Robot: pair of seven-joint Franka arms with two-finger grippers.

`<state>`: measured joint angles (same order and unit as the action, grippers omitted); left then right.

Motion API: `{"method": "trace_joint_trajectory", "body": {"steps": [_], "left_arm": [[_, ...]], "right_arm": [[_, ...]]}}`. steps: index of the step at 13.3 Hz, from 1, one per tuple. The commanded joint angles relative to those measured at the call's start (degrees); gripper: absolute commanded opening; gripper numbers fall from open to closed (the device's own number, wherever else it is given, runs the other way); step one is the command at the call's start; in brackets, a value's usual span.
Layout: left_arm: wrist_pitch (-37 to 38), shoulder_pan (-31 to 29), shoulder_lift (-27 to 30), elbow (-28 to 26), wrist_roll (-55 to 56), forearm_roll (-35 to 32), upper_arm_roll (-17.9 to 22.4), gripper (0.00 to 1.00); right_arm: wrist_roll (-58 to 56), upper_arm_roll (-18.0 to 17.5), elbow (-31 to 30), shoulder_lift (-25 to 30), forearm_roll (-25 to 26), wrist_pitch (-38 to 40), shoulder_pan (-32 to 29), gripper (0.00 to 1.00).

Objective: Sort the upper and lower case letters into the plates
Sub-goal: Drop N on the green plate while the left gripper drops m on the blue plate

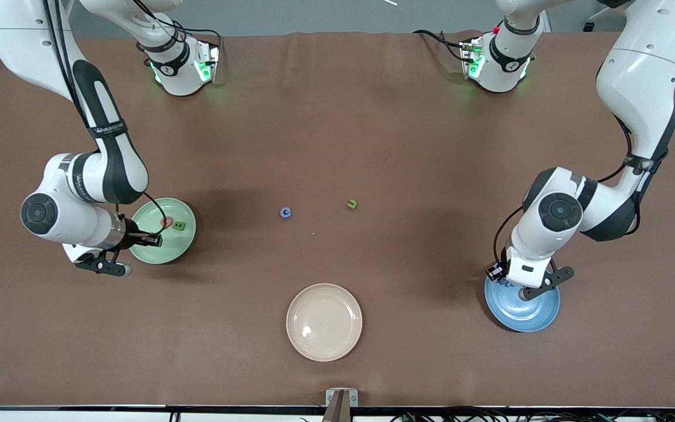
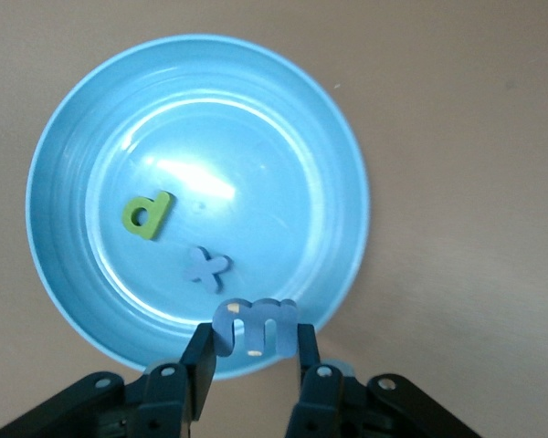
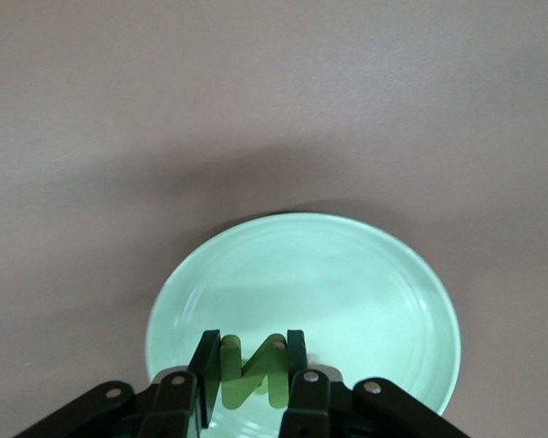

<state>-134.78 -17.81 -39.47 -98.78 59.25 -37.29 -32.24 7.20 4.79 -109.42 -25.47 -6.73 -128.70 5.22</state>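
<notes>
Left claw (image 2: 252,351): over the blue plate (image 1: 534,316) near the left arm's end of the surface, clamped on a blue lowercase letter (image 2: 254,327), looks like an m, pinched across its outer side edges.
Right claw (image 3: 248,370): over the pale green plate (image 1: 156,249) near the right arm's end, closed on a green N (image 3: 252,372), gripped by its two outer legs.
Blue plate contents: green letter (image 2: 147,214) reading d or p, and a blue x (image 2: 205,266), both lying flat on the plate floor.
Green plate contents: front view shows a red letter (image 1: 166,221) and a green letter (image 1: 180,225) side by side; shapes too small to read.
Loose letters: a blue one (image 1: 286,212) and a green one (image 1: 352,204) mid-surface, apart from each other.
Cream plate (image 1: 324,322): near the front edge, nothing in it, not part of the sort.
Handling guess: letters look light, thin, stiff-ish, maybe foam; little force needed, should drop without bouncing far.
Grip spot: pinch across opposite outer edges, centred, so the piece does not twist; flat ones on the surface need fingertips right down at the cloth.
Risk: a thin piece may cling to a pad on release.
</notes>
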Motion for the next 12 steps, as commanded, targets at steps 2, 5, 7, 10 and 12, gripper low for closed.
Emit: {"method": "trace_joint_trajectory", "body": {"steps": [2,5,7,10,12], "left_arm": [[0.9,0.8,-2.2,3.5,-2.1,-1.1,3.1,0.64],[0.9,1.2,-1.8,3.3,0.2,-0.3,3.1,1.0],[1.0,1.8,-1.6,2.9,3.0,-0.2,2.6,1.0],[3.7,6.7,-1.3,1.8,14.7,-0.2,0.9,1.0],[5.8,10.3,-1.4,1.7,24.2,-0.2,-1.3,1.0]], "right_arm": [[-2.2,-1.3,-4.7,0.6,0.6,-5.6,-2.1,0.01],[-2.3,-1.3,-5.6,0.2,0.6,-6.9,-2.4,0.01],[-2.3,-1.3,-6.8,-0.3,0.6,-8.8,-3.0,0.01],[-2.4,-1.3,-8.1,-0.7,0.6,-11.3,-3.2,0.01],[-2.5,-1.3,-8.1,-1.2,0.6,-11.6,-3.6,0.02]]}}
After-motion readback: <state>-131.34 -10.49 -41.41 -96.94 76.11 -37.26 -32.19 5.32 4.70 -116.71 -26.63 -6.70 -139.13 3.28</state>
